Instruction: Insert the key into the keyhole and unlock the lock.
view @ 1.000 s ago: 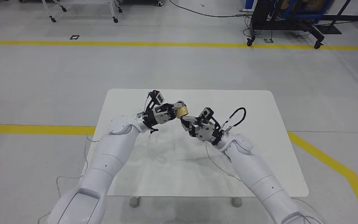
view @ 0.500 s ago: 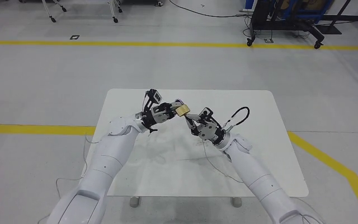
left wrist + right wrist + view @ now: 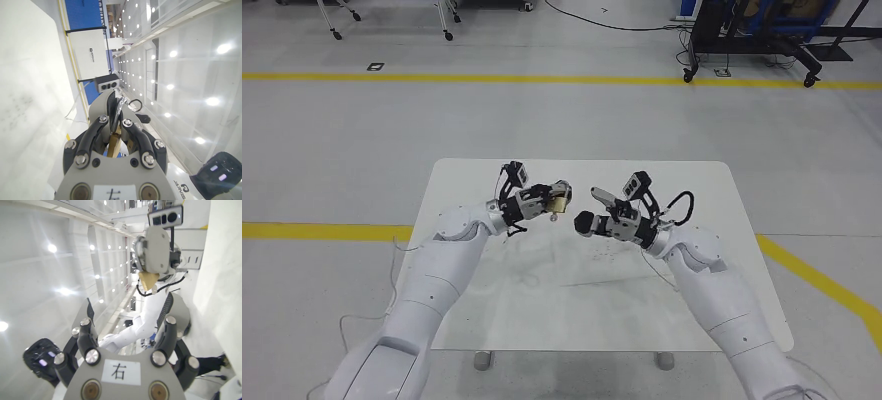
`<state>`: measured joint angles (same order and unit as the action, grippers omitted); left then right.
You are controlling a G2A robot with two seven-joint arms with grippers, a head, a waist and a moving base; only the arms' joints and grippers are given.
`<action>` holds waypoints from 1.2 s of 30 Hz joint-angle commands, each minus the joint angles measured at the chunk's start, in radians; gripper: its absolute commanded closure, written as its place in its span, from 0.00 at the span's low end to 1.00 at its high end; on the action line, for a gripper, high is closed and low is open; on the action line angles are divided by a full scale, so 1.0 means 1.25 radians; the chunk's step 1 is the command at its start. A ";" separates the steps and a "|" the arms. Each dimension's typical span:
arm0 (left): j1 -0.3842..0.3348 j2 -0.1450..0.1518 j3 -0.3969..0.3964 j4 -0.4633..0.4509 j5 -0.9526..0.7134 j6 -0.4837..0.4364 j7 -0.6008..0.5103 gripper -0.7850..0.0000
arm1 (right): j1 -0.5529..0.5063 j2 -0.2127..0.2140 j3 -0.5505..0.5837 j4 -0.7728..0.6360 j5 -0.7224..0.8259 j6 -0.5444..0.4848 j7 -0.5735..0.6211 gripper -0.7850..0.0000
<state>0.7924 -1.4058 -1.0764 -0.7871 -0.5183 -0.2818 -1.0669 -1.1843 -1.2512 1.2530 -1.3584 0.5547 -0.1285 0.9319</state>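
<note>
Now, lock (image 3: 561,199): brass, clamped in the left claw (image 3: 545,203), raised clear of the worktop (image 3: 712,310), at about 11 o'clock from its middle.
Left claw grip: closed tight on the lock, with the brass body (image 3: 115,143) toward the palm and the silver shackle (image 3: 121,104) out between the fingertips.
Shackle state: sprung or latched, not tellable.
Right claw (image 3: 585,222): spread wide, nothing held, at about 4 o'clock from the lock and apart from it, mouth facing the lock.
Key (image 3: 154,291): small pale piece at a corner of the brass body, probably the key's head seated in the keyhole; too small for certainty.
Step in hand: judging by the empty right claw and the seated piece, draw the right claw clear after letting go of the key's head.
Approach: for any further turn, come in straight along the key's axis, from about 6 o'clock toward 12 o'clock; no sideways sweep, to avoid tipping the key out or cocking it in the cylinder.
Grip: close on the flat faces of the head, not the edges; squeeze fully before any twist.
Turn: rotate purely about the key's axis, from the wrist, with no push or pull; at firm resistance, stop and try the other way rather than forcing.
Left claw's part: hold rigid against the twist; worth checking for pads pinning the shackle, a possible block to its release.
Risk: small head and thin blade, so likely slip or bending under off-axis load.
</note>
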 commanded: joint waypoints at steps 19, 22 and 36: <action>-0.022 -0.021 0.160 -0.052 0.345 0.323 0.209 1.00 | -0.211 0.047 0.164 -0.361 -0.723 0.071 -0.425 0.00; -0.023 -0.029 0.178 -0.048 0.349 0.325 0.212 1.00 | -0.211 0.047 0.164 -0.361 -0.723 0.071 -0.425 0.00; -0.025 -0.067 0.295 -0.056 0.512 0.302 0.318 1.00 | -0.211 0.047 0.164 -0.361 -0.723 0.071 -0.425 0.00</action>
<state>0.7661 -1.4876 -0.7157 -0.8604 0.0993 0.0868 -0.6690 -1.4486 -1.1927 1.4577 -1.8097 -0.3486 -0.0398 0.4000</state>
